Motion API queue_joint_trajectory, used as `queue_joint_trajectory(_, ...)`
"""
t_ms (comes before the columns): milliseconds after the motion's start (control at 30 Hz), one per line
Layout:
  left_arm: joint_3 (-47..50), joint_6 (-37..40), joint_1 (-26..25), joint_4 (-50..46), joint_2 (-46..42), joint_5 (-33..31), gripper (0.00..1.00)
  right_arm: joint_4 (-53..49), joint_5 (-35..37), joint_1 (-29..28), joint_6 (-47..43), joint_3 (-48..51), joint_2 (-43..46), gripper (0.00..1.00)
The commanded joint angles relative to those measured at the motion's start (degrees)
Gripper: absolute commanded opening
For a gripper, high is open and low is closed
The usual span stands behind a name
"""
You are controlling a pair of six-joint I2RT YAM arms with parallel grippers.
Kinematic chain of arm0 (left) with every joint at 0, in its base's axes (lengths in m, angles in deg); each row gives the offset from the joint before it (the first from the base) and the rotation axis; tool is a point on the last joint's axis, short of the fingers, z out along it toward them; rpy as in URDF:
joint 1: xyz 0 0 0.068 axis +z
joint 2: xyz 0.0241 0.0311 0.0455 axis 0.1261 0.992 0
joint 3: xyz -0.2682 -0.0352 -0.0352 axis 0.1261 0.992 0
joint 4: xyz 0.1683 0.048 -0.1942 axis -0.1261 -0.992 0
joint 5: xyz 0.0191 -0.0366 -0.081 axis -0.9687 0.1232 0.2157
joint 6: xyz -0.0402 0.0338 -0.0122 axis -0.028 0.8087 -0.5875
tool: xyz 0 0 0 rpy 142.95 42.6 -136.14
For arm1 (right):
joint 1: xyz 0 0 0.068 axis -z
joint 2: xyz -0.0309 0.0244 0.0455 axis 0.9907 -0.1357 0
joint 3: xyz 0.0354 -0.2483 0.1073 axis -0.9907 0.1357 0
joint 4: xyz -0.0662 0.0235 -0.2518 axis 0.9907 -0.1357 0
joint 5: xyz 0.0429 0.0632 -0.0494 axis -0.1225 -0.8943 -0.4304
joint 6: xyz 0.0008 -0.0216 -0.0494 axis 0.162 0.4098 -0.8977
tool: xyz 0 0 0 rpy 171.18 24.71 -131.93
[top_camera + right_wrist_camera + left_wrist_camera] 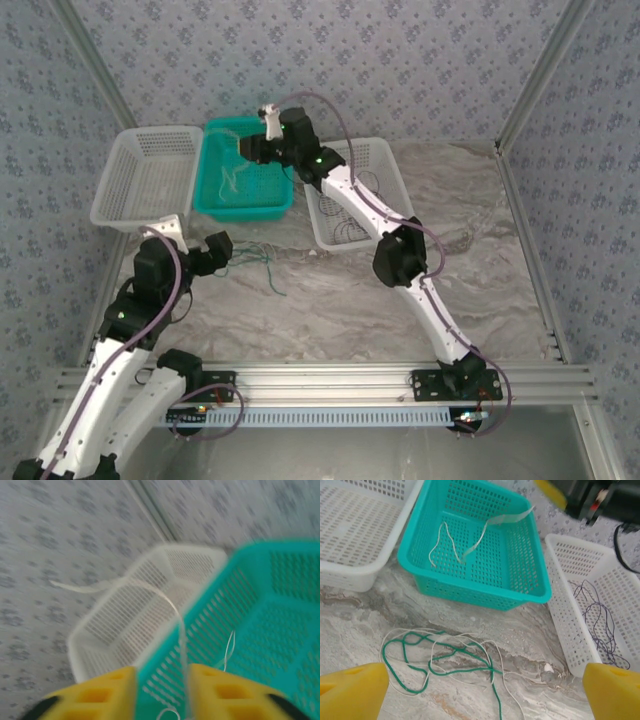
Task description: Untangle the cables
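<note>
A green cable [445,655] lies tangled with a cream cable [507,680] on the marble table, also seen in the top view as a small tangle [262,262]. My left gripper [482,695] hovers over the tangle, open wide and touching nothing. Another cream cable [455,542] lies in the teal basket [530,597], one end rising toward my right gripper [262,135] above the basket's far edge. In the right wrist view that cream cable [175,615] runs down through the gap of my right gripper [162,690], beside the right finger; the jaws stand apart. A dark purple cable [600,620] lies in the right white basket [560,605].
A second white basket [150,175] stands left of the teal basket [245,185], against the patterned back wall. The right white basket [355,195] sits under my right arm. Bare marble stretches in front of the baskets, down to the aluminium rail [330,380].
</note>
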Motion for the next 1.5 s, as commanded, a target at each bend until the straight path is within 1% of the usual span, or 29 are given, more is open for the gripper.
queue_joint_trajectory(0, -0.57, -2.79, -0.11, -1.42, 3.19, 1.30, 0.99, -13.13, 6.15, -1.08, 0.61, -2.44, 1.05, 0.66)
queue_joint_trajectory(67, -0.79, -3.98, -0.09, -0.74, 5.91, 1.17, 0.99, -18.53, 11.35, -1.64, 0.26, -3.84, 3.63, 0.71)
queue_joint_trajectory(100, -0.77, -4.59, -0.08, -0.18, 7.42, 0.95, 0.99, -21.78, 14.14, -1.95, -0.59, -3.67, 5.73, 0.79)
queue_joint_trajectory(133, -0.94, -5.47, -0.03, 0.20, 9.10, 0.62, 0.98, -23.92, 16.80, -2.18, -1.71, -3.02, 8.05, 0.89)
queue_joint_trajectory(167, -1.16, -6.37, -0.04, 0.18, 10.56, 0.19, 0.97, -25.70, 18.95, -2.32, -2.74, -2.05, 10.25, 0.91)
queue_joint_trajectory(200, -1.67, -7.76, -0.03, -0.07, 12.44, -0.11, 0.96, -27.19, 20.76, -2.45, -3.91, -0.50, 12.83, 0.96)
queue_joint_trajectory(233, -2.15, -9.36, 0.06, -0.44, 14.25, -0.46, 0.95, -28.49, 21.30, -2.45, -4.97, 1.60, 15.71, 0.97)
queue_joint_trajectory(300, -2.86, -12.78, 0.14, -1.15, 17.64, -1.20, 0.93, -29.81, 18.86, -2.46, -7.39, 7.42, 21.42, 0.98)
queue_joint_trajectory(367, -2.97, -15.87, 0.55, -2.05, 20.93, -2.12, 0.92, -28.52, 14.39, -2.65, -8.45, 16.14, 28.25, 0.97)
queue_joint_trajectory(500, -1.60, -21.76, 3.66, -1.37, 26.56, -2.27, 0.86, -19.45, 3.38, -4.12, -10.29, 39.42, 42.96, 0.97)
queue_joint_trajectory(567, 0.15, -22.55, 6.13, 1.31, 27.73, -1.33, 0.85, -12.78, 1.41, -5.40, -9.07, 49.55, 48.23, 0.96)
queue_joint_trajectory(633, 1.40, -21.61, 8.92, 5.17, 29.09, 0.73, 0.84, -8.98, 0.97, -7.38, -8.24, 57.33, 52.29, 0.96)
queue_joint_trajectory(733, 1.14, -20.72, 12.08, 9.06, 33.09, 3.29, 0.82, -9.23, 3.39, -10.38, -7.60, 61.62, 53.68, 0.96)
queue_joint_trajectory(833, -0.10, -19.99, 14.53, 12.17, 38.34, 5.04, 0.84, -10.26, 6.07, -12.75, -6.04, 63.56, 51.98, 0.96)
queue_joint_trajectory(900, -0.43, -19.98, 16.22, 14.87, 41.48, 5.80, 0.85, -10.70, 5.54, -13.58, -5.34, 64.16, 50.57, 0.95)
queue_joint_trajectory(1000, -0.94, -17.63, 18.43, 20.12, 45.92, 9.12, 0.83, -10.69, 5.23, -14.18, -4.05, 64.98, 48.74, 0.94)
queue_joint_trajectory(1067, -2.08, -13.19, 18.71, 21.66, 48.63, 9.49, 0.81, -10.06, 4.74, -14.31, -3.17, 65.89, 48.19, 0.94)
queue_joint_trajectory(1133, -2.19, -10.88, 18.77, 22.53, 50.28, 7.73, 0.82, -9.80, 4.39, -14.29, -2.44, 66.44, 47.85, 0.94)
queue_joint_trajectory(1167, -2.47, -10.43, 18.87, 22.41, 51.22, 6.45, 0.81, -9.78, 4.29, -14.32, -2.23, 66.54, 47.79, 0.94)
queue_joint_trajectory(1233, -3.16, -9.22, 19.13, 22.22, 52.93, 6.02, 0.82, -9.95, 4.23, -14.33, -2.04, 66.62, 47.58, 0.94)
queue_joint_trajectory(1333, -3.83, -8.12, 19.31, 23.27, 54.98, 7.87, 0.82, -10.34, 4.41, -14.32, -2.19, 66.55, 47.37, 0.94)
queue_joint_trajectory(1467, -4.07, -9.12, 19.24, 22.20, 56.60, 8.66, 0.61, -10.68, 4.73, -14.37, -2.17, 66.03, 47.04, 0.94)
